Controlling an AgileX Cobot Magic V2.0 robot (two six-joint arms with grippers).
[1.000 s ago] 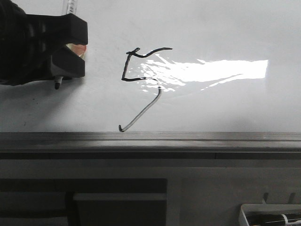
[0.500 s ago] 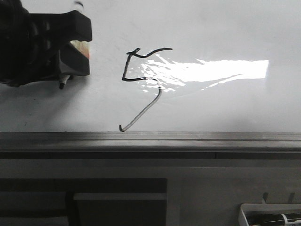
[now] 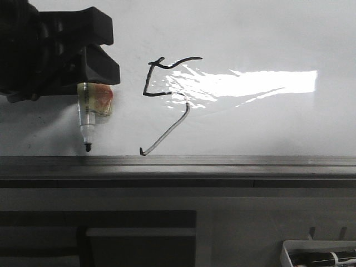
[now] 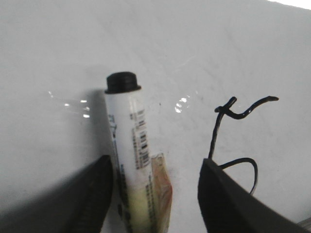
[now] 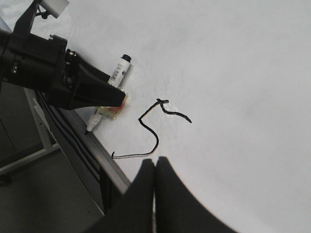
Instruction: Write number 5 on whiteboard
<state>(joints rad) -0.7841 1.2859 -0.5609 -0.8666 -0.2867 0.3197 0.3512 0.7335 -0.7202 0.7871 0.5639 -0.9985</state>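
Since the number 5 [image 3: 167, 103] already stands on the whiteboard [image 3: 267, 33], the light, stiff, slippery marker [image 4: 137, 160] lies flat beside it between the left gripper's [image 4: 155, 194] spread fingers; the right gripper's [image 5: 155, 187] fingers are closed, empty.

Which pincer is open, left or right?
The left pincer: its fingers stand apart, with the marker lying loose on the whiteboard between them. The right pincer has its fingers pressed together, holding nothing.
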